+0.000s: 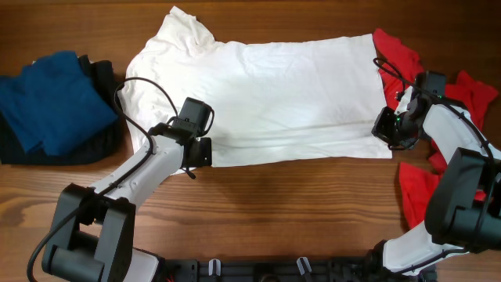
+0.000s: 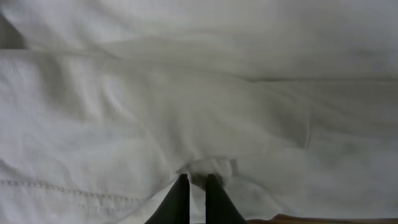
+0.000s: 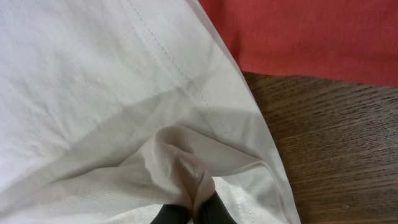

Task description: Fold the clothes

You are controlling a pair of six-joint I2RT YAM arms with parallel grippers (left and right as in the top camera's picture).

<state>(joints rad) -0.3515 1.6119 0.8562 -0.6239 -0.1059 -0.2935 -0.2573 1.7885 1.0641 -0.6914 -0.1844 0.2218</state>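
The soft, light white cloth T-shirt (image 1: 266, 94) is lying mid-frame. The left tool (image 2: 197, 186) and the right tool (image 3: 194, 210) are each pinching a bunched fold along its lower edge, likely the best hold.

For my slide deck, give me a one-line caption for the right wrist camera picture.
Right gripper pinches a fold of the white T-shirt, red garment and wooden table beyond.
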